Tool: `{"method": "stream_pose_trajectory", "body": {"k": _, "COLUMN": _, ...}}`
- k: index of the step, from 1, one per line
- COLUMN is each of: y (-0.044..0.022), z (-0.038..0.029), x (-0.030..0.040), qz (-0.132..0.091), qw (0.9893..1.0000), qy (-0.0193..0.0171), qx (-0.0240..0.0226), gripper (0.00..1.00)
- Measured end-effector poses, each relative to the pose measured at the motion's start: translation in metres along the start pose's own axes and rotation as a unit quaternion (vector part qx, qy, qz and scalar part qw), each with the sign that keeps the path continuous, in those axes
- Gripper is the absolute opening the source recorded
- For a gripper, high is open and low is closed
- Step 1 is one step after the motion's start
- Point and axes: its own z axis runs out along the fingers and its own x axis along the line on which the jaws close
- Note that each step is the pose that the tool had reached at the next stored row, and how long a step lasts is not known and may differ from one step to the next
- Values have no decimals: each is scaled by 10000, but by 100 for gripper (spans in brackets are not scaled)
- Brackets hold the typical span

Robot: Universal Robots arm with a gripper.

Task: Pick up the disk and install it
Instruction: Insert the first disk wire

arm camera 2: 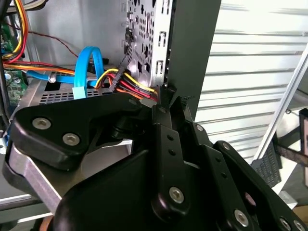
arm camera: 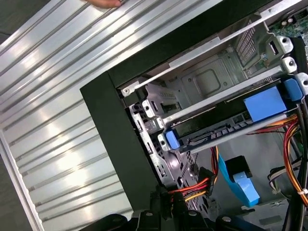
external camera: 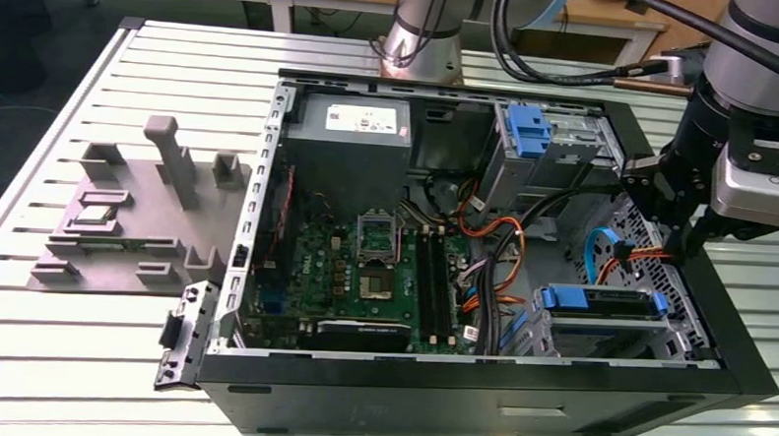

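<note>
The disk, with blue side rails, sat flat in the metal drive cage, already installed.

My own black linkage blocks the second wrist view, hiding my fingertips and the case floor beneath. In the first wrist view, the disk lies sunk in its metal cage ahead of me, its label unseen, its far end in view.
</note>
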Motion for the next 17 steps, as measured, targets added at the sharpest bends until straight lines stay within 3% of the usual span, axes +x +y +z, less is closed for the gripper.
{"method": "stream_pose_trajectory", "body": {"k": 4, "y": 5, "z": 5, "x": -2, "qz": -140, "qw": 9999, "qy": 19, "qx": 44, "gripper": 25}}
{"method": "stream_pose_trajectory", "body": {"k": 9, "y": 15, "z": 11, "x": -20, "qz": -243, "qw": 9997, "qy": 83, "qx": -48, "gripper": 25}}
{"method": "stream_pose_trajectory", "body": {"k": 17, "y": 18, "z": 17, "x": -27, "qz": -260, "qw": 9996, "qy": 99, "qx": -39, "gripper": 25}}
